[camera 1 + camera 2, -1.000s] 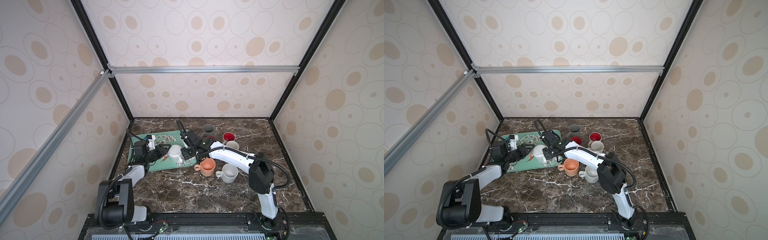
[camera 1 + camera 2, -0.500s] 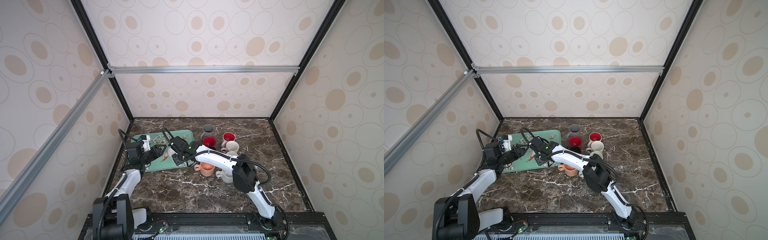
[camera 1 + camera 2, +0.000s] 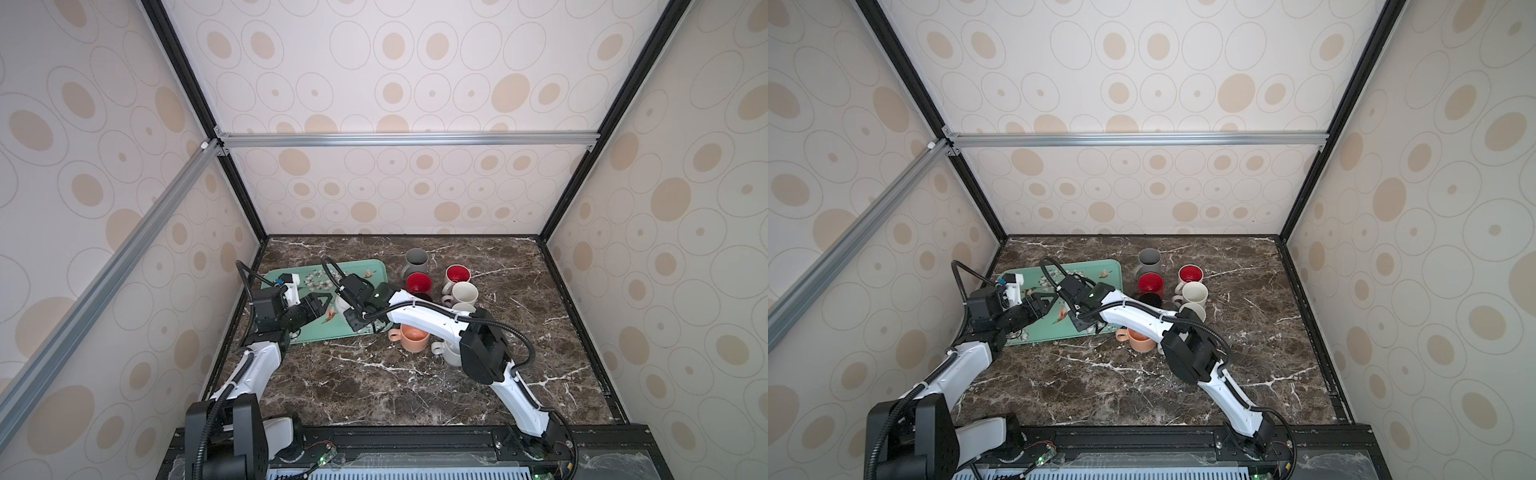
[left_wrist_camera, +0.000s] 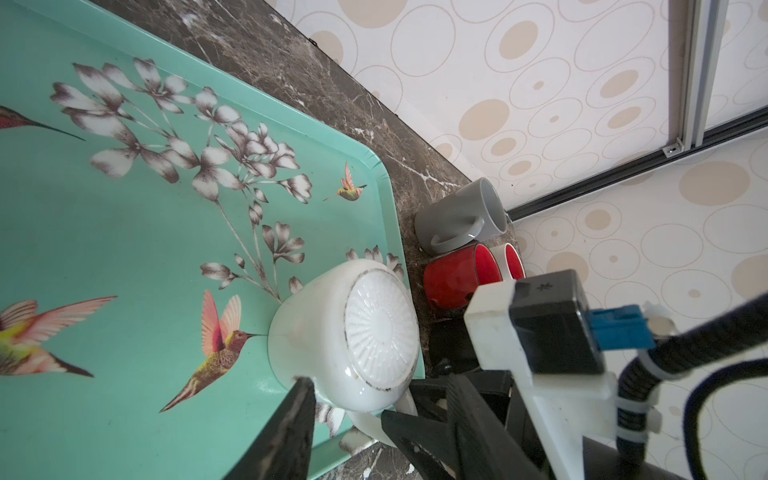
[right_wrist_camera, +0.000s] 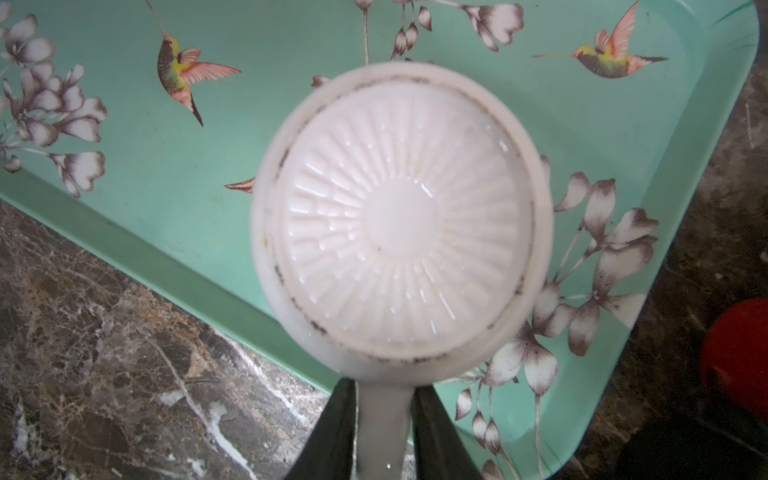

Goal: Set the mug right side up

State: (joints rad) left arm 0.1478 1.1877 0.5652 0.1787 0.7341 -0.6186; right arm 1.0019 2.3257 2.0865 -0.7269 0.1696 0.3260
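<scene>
Over the teal tray at the left edge of the bench, the left pincer, jaws apart and empty, hangs just beside the white mug, which stands base-up near the tray's front right corner, handle clamped in the right pincer.

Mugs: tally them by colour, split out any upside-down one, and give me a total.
grey mug: 1
red mug: 1
black mug: 1
orange mug: 1
white mug with red inside: 1
upright white or cream mugs: 3
upside-down white mug: 1
Total: 9
</scene>
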